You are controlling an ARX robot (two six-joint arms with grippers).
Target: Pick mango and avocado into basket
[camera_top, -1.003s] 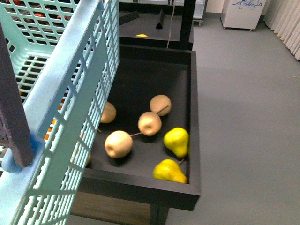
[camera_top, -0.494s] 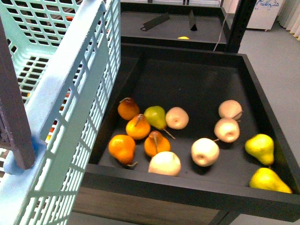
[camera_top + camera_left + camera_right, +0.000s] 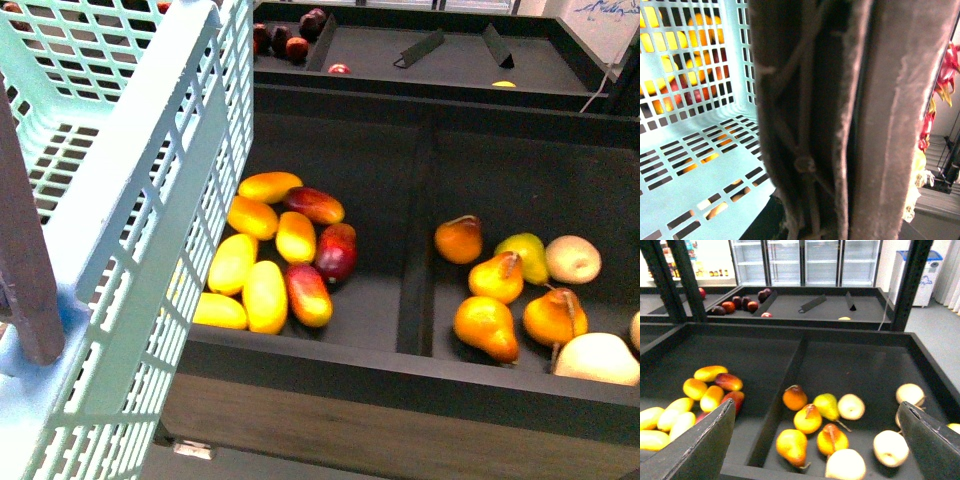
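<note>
Turquoise slotted plastic basket [image 3: 150,200] is tilting beside oblong yellow-orange mangoes [image 3: 264,296] | right gripper [image 3: 816,407] is gaping empty | left gripper is staying out of sight, grip: cannot tell

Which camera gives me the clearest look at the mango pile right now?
Front view: the mangoes lie nearly all in the open in the left bin. Right wrist view shows them partly behind a jaw; left wrist view gives only glimpses through the basket slots.

- Orange pears [image 3: 487,327]: four, clustered in right compartment of black display bin [image 3: 400,372].
- Green pear [image 3: 530,255]: among them.
- Pale apples [image 3: 573,258]: alongside.
- Dark red fruits [image 3: 296,45]: rear bin.
</note>
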